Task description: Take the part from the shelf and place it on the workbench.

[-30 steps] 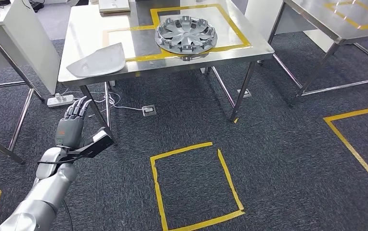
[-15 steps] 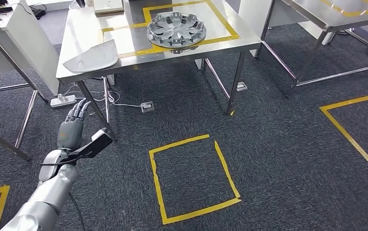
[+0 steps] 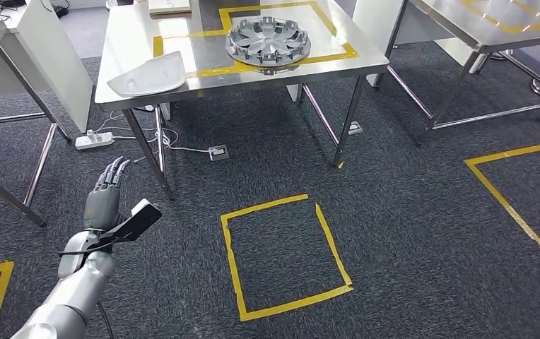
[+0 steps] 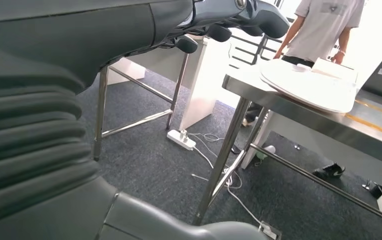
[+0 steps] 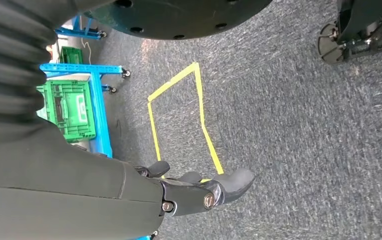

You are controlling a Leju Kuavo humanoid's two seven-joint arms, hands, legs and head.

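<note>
Dark grey carpet [image 3: 408,233] marked with yellow tape squares [image 3: 285,258] lies between you and the steel workbench [image 3: 182,88], which stands ahead and slightly to your left. On its top, inside a taped outline, a round silver wheel cover [image 3: 268,42] already rests, and nearer the front left corner lies a pale curved panel [image 3: 147,75], its long axis running roughly along the front edge. Whether either one is the part you are meant to fetch, you cannot tell from these views; no shelf is evident, and neither hand carries anything.

Your left hand [image 3: 103,198] is raised low in front of you, fingers extended and close together, pointing toward the bench's left front leg [image 3: 143,145]. The pale panel sits above and beyond those fingertips, well apart, so the left arm is the nearer one to it. From the left wrist camera the panel [image 4: 304,85] overhangs the bench edge [image 4: 299,112], and a person [image 4: 324,27] stands behind the table.

Your right hand [image 5: 199,192] hangs at your side over the carpet, fingers open with nothing in them. A blue cart with green crates [image 5: 71,107] stands behind it.

A power strip [image 3: 95,140] and cables [image 3: 175,150] lie under the bench, so watch your footing if you step closer.
</note>
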